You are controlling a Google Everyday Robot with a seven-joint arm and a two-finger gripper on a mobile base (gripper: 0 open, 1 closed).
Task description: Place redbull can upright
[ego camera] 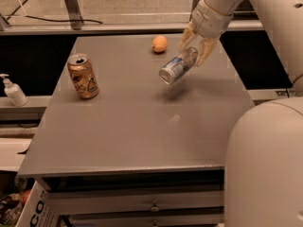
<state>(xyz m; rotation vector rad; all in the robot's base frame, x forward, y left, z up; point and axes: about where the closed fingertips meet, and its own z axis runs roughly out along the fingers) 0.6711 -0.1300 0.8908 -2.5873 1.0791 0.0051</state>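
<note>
The redbull can (pixel 176 66), slim, silver and blue, hangs tilted on its side above the grey table (pixel 137 126), its silver end pointing down-left. My gripper (pixel 195 47) is shut on the can's far end, with one cream finger on each side. It holds the can clear of the tabletop at the table's back right, and the can's shadow lies on the surface below it.
A wider gold-orange can (pixel 83 76) stands upright at the left of the table. An orange fruit (pixel 159 44) lies near the back edge. A white pump bottle (pixel 13 91) stands on a ledge off the table's left side. My white arm fills the right.
</note>
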